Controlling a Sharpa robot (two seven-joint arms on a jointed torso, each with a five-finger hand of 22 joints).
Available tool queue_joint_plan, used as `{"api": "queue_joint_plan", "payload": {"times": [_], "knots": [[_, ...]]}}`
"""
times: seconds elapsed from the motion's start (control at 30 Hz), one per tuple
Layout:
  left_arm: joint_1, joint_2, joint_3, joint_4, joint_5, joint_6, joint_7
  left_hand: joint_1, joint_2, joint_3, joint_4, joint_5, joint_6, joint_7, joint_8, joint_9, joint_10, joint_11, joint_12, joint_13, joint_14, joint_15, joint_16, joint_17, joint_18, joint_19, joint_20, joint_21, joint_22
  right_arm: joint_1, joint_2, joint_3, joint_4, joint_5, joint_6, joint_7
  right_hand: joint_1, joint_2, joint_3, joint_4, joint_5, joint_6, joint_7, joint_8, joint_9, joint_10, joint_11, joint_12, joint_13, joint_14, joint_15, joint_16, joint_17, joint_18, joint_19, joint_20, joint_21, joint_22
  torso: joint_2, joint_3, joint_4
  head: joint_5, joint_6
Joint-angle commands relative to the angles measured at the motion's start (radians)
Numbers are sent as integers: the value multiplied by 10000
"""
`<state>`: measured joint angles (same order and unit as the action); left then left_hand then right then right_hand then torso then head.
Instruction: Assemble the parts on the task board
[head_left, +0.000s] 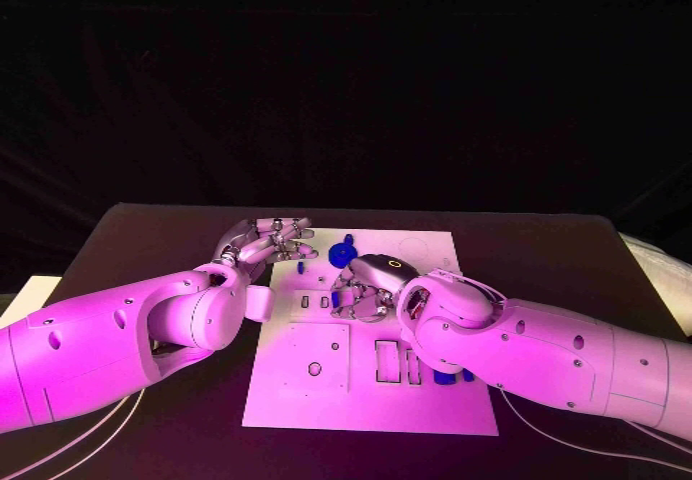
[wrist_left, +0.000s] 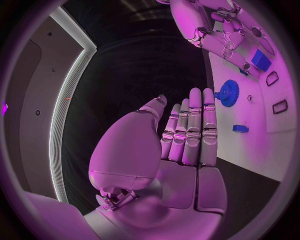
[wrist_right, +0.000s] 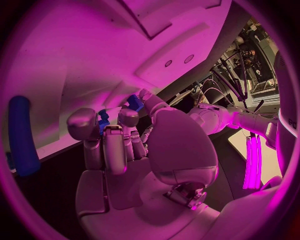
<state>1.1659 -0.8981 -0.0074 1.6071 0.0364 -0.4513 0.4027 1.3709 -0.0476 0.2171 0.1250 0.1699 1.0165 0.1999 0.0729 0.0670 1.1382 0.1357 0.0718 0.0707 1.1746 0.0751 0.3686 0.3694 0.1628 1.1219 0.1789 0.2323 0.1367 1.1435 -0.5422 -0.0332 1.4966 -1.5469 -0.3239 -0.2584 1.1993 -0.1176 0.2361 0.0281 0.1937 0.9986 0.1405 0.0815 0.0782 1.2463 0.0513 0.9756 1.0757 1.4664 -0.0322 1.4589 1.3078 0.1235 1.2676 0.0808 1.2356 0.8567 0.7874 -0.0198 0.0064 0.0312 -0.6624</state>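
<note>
Smooth white arm shells with small round holes; silver segmented fingers.

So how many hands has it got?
2. The left hand is open beside the task board's far left corner; the right hand is over the board's middle, pinching a blue part.

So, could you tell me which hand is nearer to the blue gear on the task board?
Left, narrowly. The left hand hovers open just beside the blue gear, at the task board's far-left edge. The right hand is over the board, nearer the robot, pinching a small blue part.
</note>
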Motion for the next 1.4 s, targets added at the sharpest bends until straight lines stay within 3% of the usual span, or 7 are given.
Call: {"api": "queue_joint_plan", "payload": {"times": [0.03, 0.2, 0.33, 0.5, 0.6, 0.77, 1.4], "knots": [[5, 20, 6, 4, -165, 223, -110, -13, -13, 15, -58, -40, -17, 48, -45, 9, 44, 7, -5, -2, 222, -64, 160, 99, 179, 125, -41, 59, 46, -35, -119, 4, 167, -149, -1073, 229, 9, -115, -139, 21, 62, -162, 21, -90, -38, -135, 34, -131, -84, 635, 96, -46, 675, 81, -104, 2, -90, -46, -6, 17, -2, 5, 4], [3, -11, 6, -13, -954, 294, -711, -163, -79, -13, -26, -54, 281, -306, 86, 63, 999, -441, 488, 244, 2002, -579, 2014, 1110, 222, 1610, -521, 1062, 594, -50, -501, 109, 535, 210, -1631, 1089, 115, -120, -527, 106, 100, -910, 188, -179, -142, -298, 176, -227, -241, 631, 208, -67, 661, 79, -113, 84, -142, -109, -29, 29, -28, 33, 41], [5, -56, 6, -18, -1893, 438, -1745, -265, -139, -26, 2, -65, 631, -645, 231, 142, 1967, -847, 1301, 822, 3202, -974, 7459, 6531, 180, 2728, -954, 2215, 1313, 62, -1011, 249, 915, 1126, -1562, 2211, 168, -79, -613, 126, 106, -975, 208, -160, -133, -322, 195, -212, -249, 614, 226, -112, 595, 93, -149, 108, -187, -183, -74, 55, -34, 59, 41], [125, -146, 7, -1, -3984, 1091, -4325, -1264, -21, -708, 784, -113, 781, -936, 579, 389, 2425, -1124, 3987, 3033, 3789, -1167, 11454, 11201, -537, 3600, -1256, 7369, 6825, 692, -2169, 346, 1507, 3545, -761, 3164, 262, 175, -725, 206, 71, -938, 204, -69, -99, -488, 197, -385, -444, 558, 237, -265, 376, 133, -259, 135, -325, -394, -242, 118, -53, 148, -28], [311, -143, 8, -9, -5120, 1751, -5689, -1383, 247, -1316, 1363, -42, 510, -983, 1304, 904, 1215, -1131, 8023, 7030, 3841, -1110, 11803, 11674, -664, 3041, -1352, 8816, 8347, 987, -2765, 360, 1767, 4533, -677, 3293, 461, 342, -690, 152, 211, -844, 174, 9, -79, -497, 166, -389, -486, 549, 216, -303, 330, 141, -263, 123, -350, -423, -341, 138, -83, 152, -57], [726, 25, 9, -98, -7530, 3144, -7914, -818, 518, -1425, 1274, -58, 723, -1220, 2260, 1553, 1871, -1322, 10475, 9606, 3962, -1350, 12022, 12014, -900, 3387, -1351, 10633, 10572, 1374, -3614, 368, 1920, 5932, -691, 3350, 584, 464, -672, 121, 261, -795, 156, 57, -73, -440, 145, -319, -469, 549, 197, -323, 309, 137, -239, 108, -346, -408, -510, 178, -167, 234, -170], [1403, 1670, -1, -1437, -10055, 5380, -10466, -2500, 951, -3313, 1638, -1158, -486, -1671, 5415, 5178, 2395, -1701, 11804, 11221, 3962, -1680, 12022, 12014, -1320, 4009, -1608, 12447, 13032, 1527, -4215, 345, 1628, 6160, -677, 2662, 560, 466, -815, 160, 366, -694, 123, 143, -62, -351, 117, -247, -483, 515, 171, -456, 124, 156, -264, 81, -419, -538, -680, 273, -234, 359, -322]]}}
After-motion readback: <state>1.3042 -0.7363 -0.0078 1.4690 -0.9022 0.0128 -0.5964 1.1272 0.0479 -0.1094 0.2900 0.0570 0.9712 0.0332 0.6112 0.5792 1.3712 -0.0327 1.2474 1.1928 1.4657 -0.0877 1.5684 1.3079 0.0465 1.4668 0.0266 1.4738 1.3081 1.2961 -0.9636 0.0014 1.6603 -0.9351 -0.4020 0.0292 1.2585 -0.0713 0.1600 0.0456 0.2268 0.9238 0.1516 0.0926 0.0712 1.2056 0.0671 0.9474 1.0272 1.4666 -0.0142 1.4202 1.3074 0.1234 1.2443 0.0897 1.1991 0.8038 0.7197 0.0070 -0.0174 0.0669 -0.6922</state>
